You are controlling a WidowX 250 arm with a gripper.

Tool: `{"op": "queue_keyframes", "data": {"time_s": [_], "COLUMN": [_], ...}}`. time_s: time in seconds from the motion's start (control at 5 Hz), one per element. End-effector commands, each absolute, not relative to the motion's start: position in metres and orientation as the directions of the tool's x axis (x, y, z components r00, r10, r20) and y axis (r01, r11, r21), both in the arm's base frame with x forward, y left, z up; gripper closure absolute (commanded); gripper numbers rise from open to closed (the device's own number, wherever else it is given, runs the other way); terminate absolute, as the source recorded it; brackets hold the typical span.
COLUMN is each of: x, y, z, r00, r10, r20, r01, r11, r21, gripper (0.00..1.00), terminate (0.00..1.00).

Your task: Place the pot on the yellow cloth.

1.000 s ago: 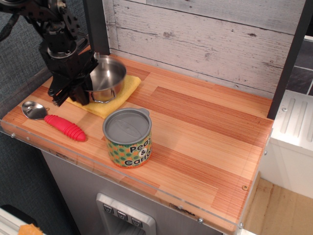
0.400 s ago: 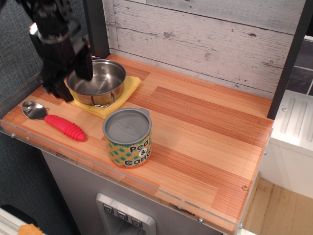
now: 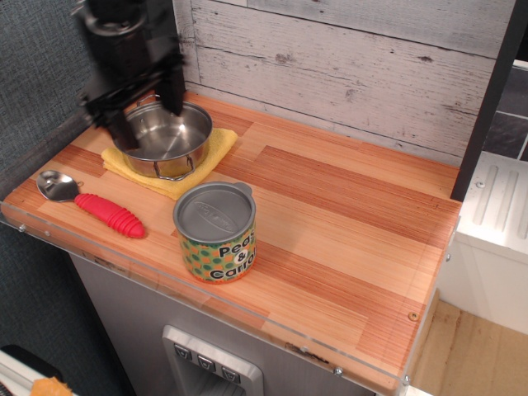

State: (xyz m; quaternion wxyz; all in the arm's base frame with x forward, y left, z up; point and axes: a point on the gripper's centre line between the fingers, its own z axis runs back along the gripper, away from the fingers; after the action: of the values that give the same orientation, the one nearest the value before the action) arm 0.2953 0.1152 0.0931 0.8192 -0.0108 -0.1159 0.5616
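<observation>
- The pot, a shallow steel pan with wire loop handles, is sitting squarely on the yellow cloth at the back left of the wooden counter, its front handle hanging over the cloth's near fold.
- The gripper is hanging above the pot's far rim, blurred by motion; its two dark fingers are standing apart, one to each side, and holding nothing.
- A second ago those fingers were down at the pot's left edge, low against the cloth; since then the arm has been lifting up and drifting toward the back wall, while the pot has been settling slightly lower as the fingers let go.
- That pairing, a freed pot and a rising arm, is suggesting that the placement itself is done and that only the withdrawal is remaining.
- The one risk worth watching appears to be a finger brushing the rim on the way out, since the gripper is not yet well clear of the pot.
- The "Peas & Carrots" can is standing upright near the cloth's front corner, apart from it.
- The red-handled spoon is lying along the counter's left front edge, untouched.
</observation>
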Motion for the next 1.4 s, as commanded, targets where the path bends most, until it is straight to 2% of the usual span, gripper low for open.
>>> {"op": "queue_keyframes", "data": {"time_s": [0.0, 0.2, 0.6, 1.0, 1.2], "x": [0.310, 0.317, 0.329, 0.338, 0.338], "y": [0.064, 0.029, -0.024, -0.060, -0.060], "z": [0.122, 0.119, 0.124, 0.124, 0.124], "r00": [0.729, 0.829, 0.913, 0.950, 0.950], "r10": [0.641, 0.523, 0.323, 0.210, 0.210], "r20": [0.239, 0.197, 0.248, 0.232, 0.232], "r01": [-0.639, -0.510, -0.313, -0.211, -0.211], "r11": [0.763, 0.852, 0.946, 0.977, 0.977], "r21": [-0.098, -0.116, -0.081, -0.020, -0.020], "gripper": [0.00, 0.00, 0.00, 0.00, 0.00], "terminate": [0.00, 0.00, 0.00, 0.00, 0.00]}}
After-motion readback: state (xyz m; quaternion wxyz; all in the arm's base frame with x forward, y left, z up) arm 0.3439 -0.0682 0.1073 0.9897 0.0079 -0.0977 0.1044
